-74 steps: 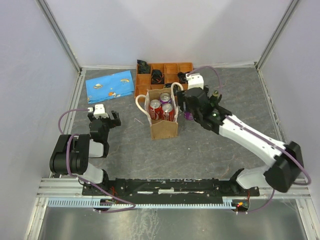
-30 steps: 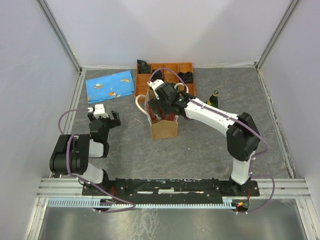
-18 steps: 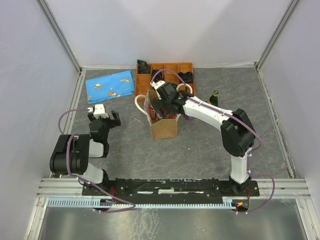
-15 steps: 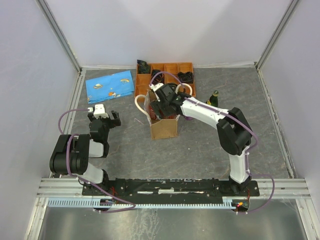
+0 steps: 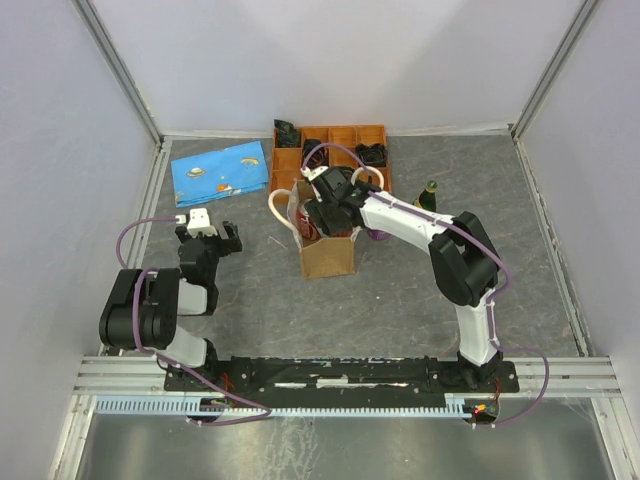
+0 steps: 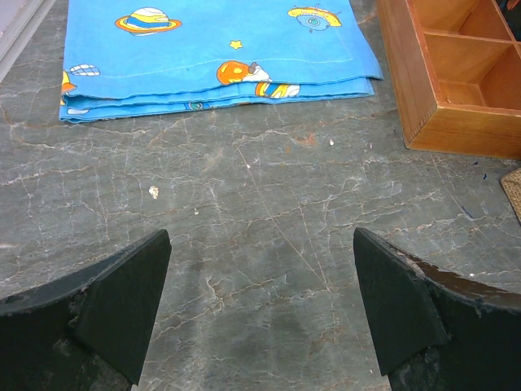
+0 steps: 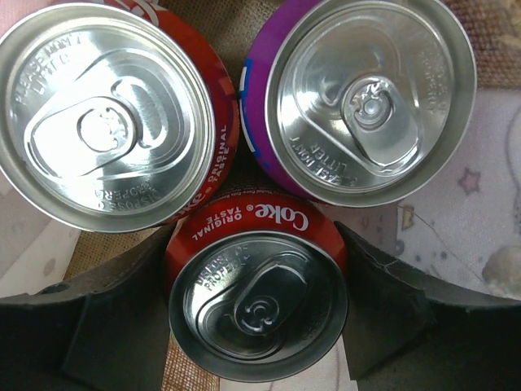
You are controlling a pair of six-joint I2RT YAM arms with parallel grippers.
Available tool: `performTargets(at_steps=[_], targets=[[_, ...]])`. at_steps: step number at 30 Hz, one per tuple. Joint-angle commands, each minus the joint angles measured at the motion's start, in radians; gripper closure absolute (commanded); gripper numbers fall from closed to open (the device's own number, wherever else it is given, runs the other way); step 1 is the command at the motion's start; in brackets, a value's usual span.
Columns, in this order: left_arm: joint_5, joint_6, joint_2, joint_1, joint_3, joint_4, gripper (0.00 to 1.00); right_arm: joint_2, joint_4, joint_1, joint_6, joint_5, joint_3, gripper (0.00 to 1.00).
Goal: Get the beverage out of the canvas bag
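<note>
1. Room: plain pale walls [image 5: 330,60] close in three sides. Light is even, with no hard shadows.
2. Desk [image 5: 420,300]: dark grey, stone-veined, flat and matte. A can set on it should stand steady.
3. Bag [image 5: 328,258]: stands upright mid-frame in the top view, mouth open. It looks light and nothing holds it, so my judgement is to lift straight up and slowly, or it may ride up or tip.
4. Cloth [image 5: 220,167] is at upper left and the tray [image 5: 330,128] at top centre. Both are apart from this step.
5. Cans: three are packed in the bag, tops up. In the right wrist view the Coke can [image 7: 256,305] is at lower centre, the red can [image 7: 106,114] at upper left and the purple can [image 7: 370,98] at upper right. The fit is tight, so tilting would likely snag a neighbour.
6. Right gripper [image 7: 256,277]: down in the bag mouth, jaws set against both sides of the Coke can. They look centred. How firm the grip is I cannot tell, so check that before lifting.
7. Left gripper [image 6: 260,269]: jaws apart, empty, low over the desk at the left of the top view. It could pin the bag if the bag lifts.
</note>
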Motion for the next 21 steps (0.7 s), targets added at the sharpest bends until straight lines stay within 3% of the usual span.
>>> performTargets(at_steps=[1,13,21], targets=[[0.014,0.048,0.005,-0.004,0.022,0.033,0.01,0.04,0.005,0.008,0.011,-0.098,0.046,1.0],[0.014,0.048,0.005,-0.003,0.022,0.032,0.01,0.062,0.038,0.017,0.003,-0.16,0.128,1.0],[0.013,0.048,0.005,-0.004,0.022,0.033,0.01,0.005,0.017,0.027,-0.043,-0.09,0.162,1.0]])
